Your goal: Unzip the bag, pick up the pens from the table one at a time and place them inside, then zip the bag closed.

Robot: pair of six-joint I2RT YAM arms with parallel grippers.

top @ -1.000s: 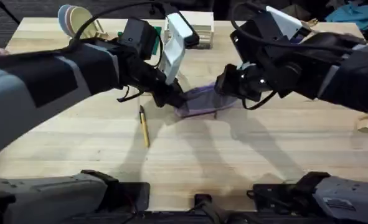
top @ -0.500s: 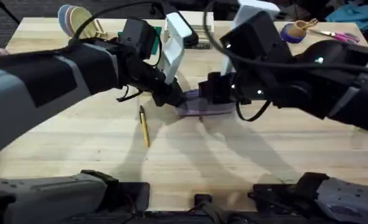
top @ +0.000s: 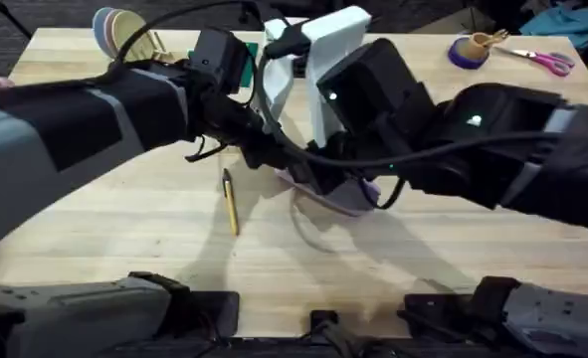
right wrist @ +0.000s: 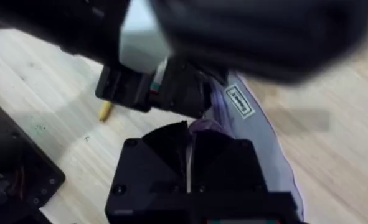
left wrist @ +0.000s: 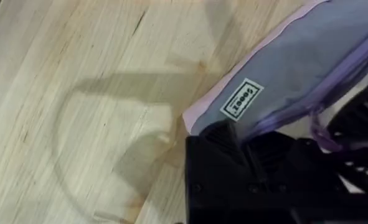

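Observation:
The lilac-and-grey bag (top: 345, 195) lies at mid-table, mostly under my right arm. My left gripper (top: 272, 156) is shut on the bag's left end; in the left wrist view its black fingers (left wrist: 224, 146) pinch the corner of the bag (left wrist: 296, 62) by the white label. My right gripper (right wrist: 188, 134) has its fingers pressed together at the zip line of the bag (right wrist: 258, 134), on the purple pull. One yellowish pen (top: 231, 202) lies on the table (top: 124, 229) left of the bag; its end (right wrist: 104, 111) shows in the right wrist view.
Pink-handled scissors (top: 542, 62) and a purple roll (top: 470, 50) sit at the back right. Stacked bowls (top: 122, 32) stand at the back left, and a white box (top: 323, 55) at the back middle. My right arm spans the table's right half.
My right gripper has slid left along the top of the bag, from its right end to near its left end. The left gripper has kept its hold. The pen has not moved.

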